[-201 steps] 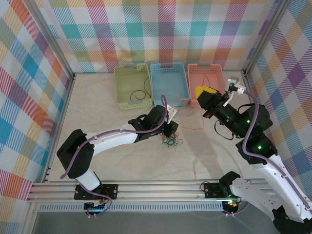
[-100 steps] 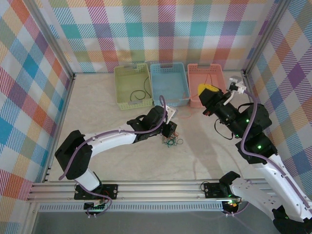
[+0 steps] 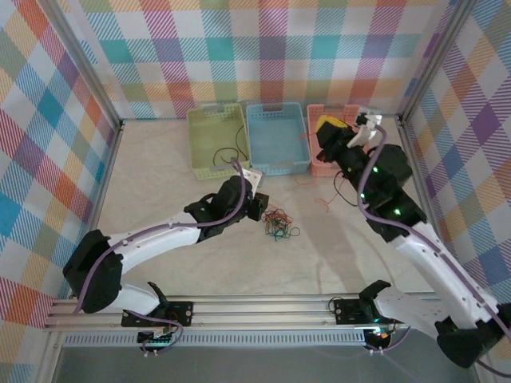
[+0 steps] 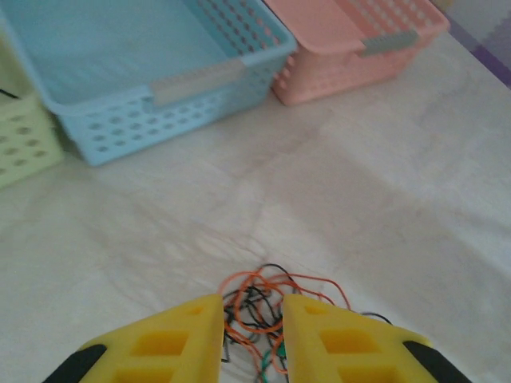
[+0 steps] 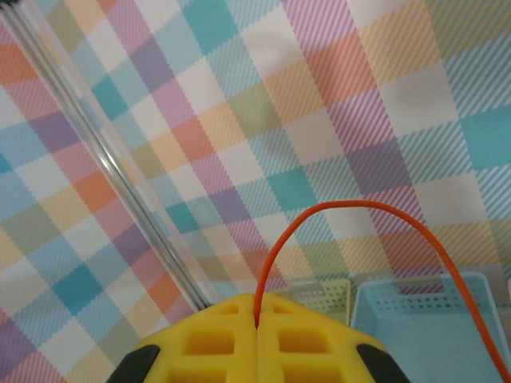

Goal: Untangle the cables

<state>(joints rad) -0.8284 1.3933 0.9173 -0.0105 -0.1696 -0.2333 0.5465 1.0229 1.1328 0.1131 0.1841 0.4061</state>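
A small tangle of cables [image 3: 277, 224], orange, green and black, lies on the white table ahead of my left gripper [image 3: 261, 205]. In the left wrist view the tangle [image 4: 263, 287] shows through the gap between the yellow fingers [image 4: 192, 335]. Those fingers stand slightly apart, just short of the tangle, and hold nothing. My right gripper [image 3: 325, 129] is raised near the pink basket [image 3: 351, 116]. It is shut on a red cable [image 5: 351, 205] that arcs up out of the closed fingers [image 5: 231, 335] and drops off to the right.
Three baskets stand in a row at the back: green [image 3: 209, 120], blue [image 3: 275, 108] and pink. A black cable [image 3: 231, 154] lies in the green one. Another thin black loop [image 3: 342, 191] hangs from the right arm. Metal frame posts and checked walls enclose the table.
My left gripper has drawn back to the left off the tangle and its fingers have parted a little. My right gripper has moved toward the pink basket, carrying the red cable.
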